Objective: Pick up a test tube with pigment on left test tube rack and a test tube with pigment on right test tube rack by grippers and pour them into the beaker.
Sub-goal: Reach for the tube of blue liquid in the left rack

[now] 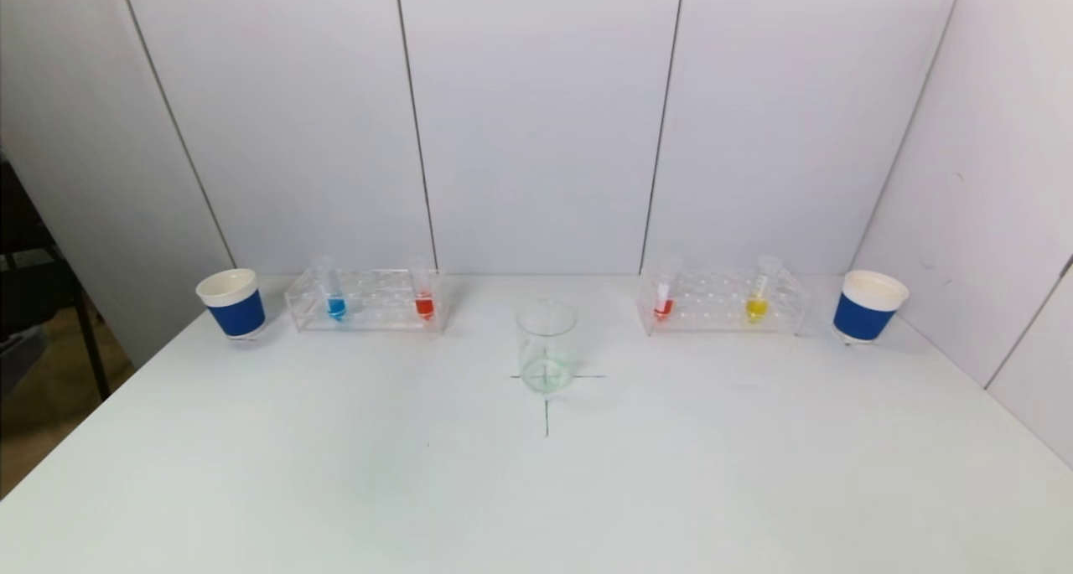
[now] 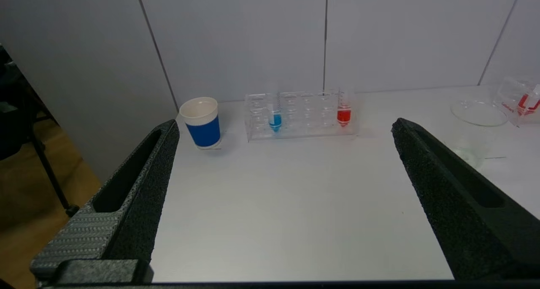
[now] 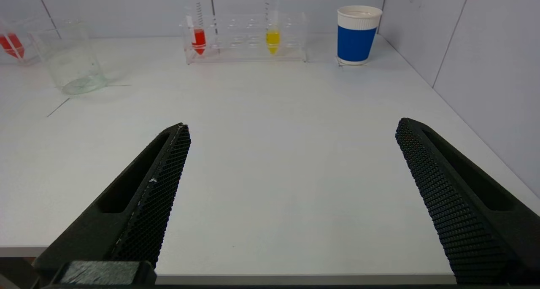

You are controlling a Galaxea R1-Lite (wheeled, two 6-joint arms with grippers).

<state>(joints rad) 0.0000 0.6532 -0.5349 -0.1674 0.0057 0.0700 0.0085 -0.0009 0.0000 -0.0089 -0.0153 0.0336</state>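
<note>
Nothing done yet: my left tool (image 2: pixel 284 126) and right tool (image 3: pixel 293 128) gape empty at the worktop's near edge; the beaker (image 1: pixel 546 348) is unfilled.

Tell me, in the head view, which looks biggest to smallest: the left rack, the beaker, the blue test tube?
1. left rack, the widest.
2. beaker, a bit nearer the camera, which may enlarge it.
3. blue test tube, clearly smallest.
</note>
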